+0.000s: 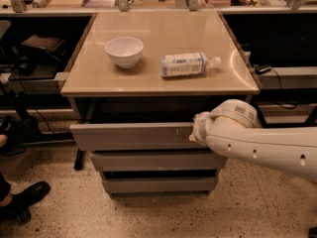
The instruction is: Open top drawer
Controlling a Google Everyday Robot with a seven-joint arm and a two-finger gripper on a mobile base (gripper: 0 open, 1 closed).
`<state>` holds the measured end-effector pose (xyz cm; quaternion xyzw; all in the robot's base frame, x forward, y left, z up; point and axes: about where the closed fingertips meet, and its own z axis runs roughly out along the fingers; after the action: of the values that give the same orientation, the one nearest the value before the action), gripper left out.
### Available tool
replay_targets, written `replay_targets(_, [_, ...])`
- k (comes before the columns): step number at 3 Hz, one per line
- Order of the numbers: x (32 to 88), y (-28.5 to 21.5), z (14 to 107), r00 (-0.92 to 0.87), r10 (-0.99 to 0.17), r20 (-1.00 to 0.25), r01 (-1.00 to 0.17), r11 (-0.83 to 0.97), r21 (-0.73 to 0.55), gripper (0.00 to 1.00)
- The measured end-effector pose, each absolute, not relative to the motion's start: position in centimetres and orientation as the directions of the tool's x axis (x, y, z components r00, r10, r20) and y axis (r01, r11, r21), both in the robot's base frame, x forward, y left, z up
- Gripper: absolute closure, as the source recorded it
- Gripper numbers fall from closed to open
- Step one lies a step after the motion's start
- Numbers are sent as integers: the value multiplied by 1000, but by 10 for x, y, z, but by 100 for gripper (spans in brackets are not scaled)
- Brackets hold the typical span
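Note:
The top drawer (131, 136) is the widest of three grey metal drawers under a beige table top (163, 78). It stands pulled out toward me, with a dark gap behind its upper edge. Pale scratch marks show right of centre on its front. My gripper (194, 131) sits at the right end of the drawer front, at its upper edge. The white arm (257, 145) reaches in from the right and hides the fingers.
A white bowl (124, 50) and a plastic bottle lying on its side (185, 64) rest on the table top. Two narrower grey drawers (156, 161) sit below the top one. A person's black shoe (22, 198) is on the speckled floor at lower left. Dark shelving stands on both sides.

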<state>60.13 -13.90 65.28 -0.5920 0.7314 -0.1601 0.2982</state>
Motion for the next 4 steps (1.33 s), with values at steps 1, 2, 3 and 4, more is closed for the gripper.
replay_targets(1, [601,-139,653,-121,-962,-247,-771,248,-587,100])
replay_targets(2, [587,-139,651,-100,-964,-245,-774,230,-590,100])
replay_targets(3, [575,-143,656,-99,-964,-247,-772,231,-592,100])
replay_targets(4, [569,-144,656,-94,-963,-251,-771,230,-594,100])
